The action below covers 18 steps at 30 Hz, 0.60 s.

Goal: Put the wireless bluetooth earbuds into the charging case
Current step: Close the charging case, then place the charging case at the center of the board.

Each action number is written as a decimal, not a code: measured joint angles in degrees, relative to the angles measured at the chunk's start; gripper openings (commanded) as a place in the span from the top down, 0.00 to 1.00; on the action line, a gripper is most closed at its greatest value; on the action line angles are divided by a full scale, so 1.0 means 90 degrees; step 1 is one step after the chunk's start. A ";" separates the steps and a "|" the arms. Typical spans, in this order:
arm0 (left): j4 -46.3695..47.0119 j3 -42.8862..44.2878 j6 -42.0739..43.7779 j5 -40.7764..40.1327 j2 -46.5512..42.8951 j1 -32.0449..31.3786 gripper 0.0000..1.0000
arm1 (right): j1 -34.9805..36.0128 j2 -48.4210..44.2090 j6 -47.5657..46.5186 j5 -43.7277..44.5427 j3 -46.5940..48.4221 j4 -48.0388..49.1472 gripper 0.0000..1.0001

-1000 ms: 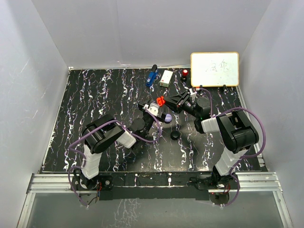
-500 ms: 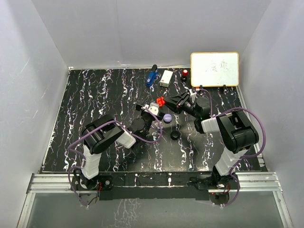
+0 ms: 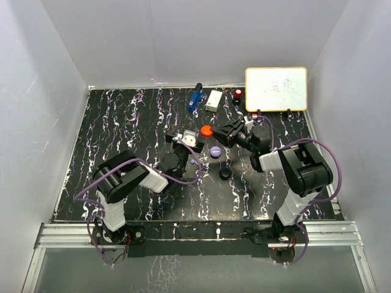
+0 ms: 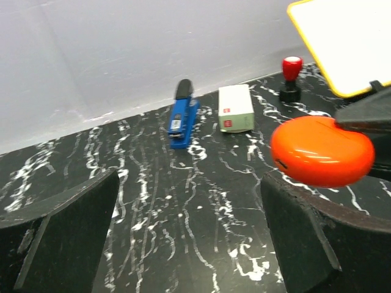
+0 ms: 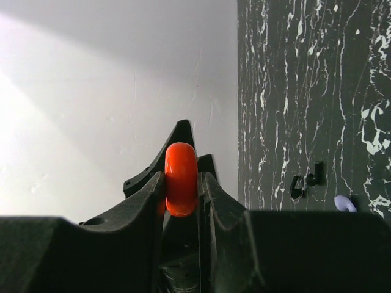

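Fingers of my right hand (image 5: 181, 185) are clamped on the two flat faces of the red charging case (image 4: 322, 151), holding it up off the marbled surface (image 3: 122, 134). The case looks closed. My left hand (image 4: 189, 238) is spread wide and holds nothing. It sits just left of the red case, with its right finger (image 4: 302, 235) below the case. Two black earbuds (image 5: 317, 174) lie side by side on the surface beyond the case, apart from both hands. A lavender case (image 3: 214, 151) rests just near of my right hand, and a black case (image 3: 225, 174) sits nearer again. Along the far edge stand a blue stapler (image 4: 182, 114), a white box (image 4: 235, 108), a red stamp (image 4: 291, 76) and a whiteboard (image 3: 276, 88).
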 measured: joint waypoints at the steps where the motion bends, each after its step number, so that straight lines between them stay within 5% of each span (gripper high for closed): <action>1: -0.0002 -0.0097 0.0027 -0.0109 -0.0129 0.0010 0.01 | -0.0005 0.0000 -0.0017 0.0000 0.0000 -0.0012 1.00; 7: -0.0141 -0.1214 -0.0177 -0.0996 -0.1637 0.0194 0.01 | -0.0010 0.0066 -0.0687 0.0083 0.0449 -0.0782 1.00; 13: -0.2999 -0.1285 -0.1999 -0.1197 -0.4250 0.0495 0.01 | -0.0005 0.0389 -0.1928 0.0420 0.1617 -0.2115 1.00; 18: -0.5323 -0.0903 -0.3211 -0.0935 -0.5022 0.0580 0.01 | 0.0032 0.1090 -0.2761 0.0571 0.2579 -0.2883 1.00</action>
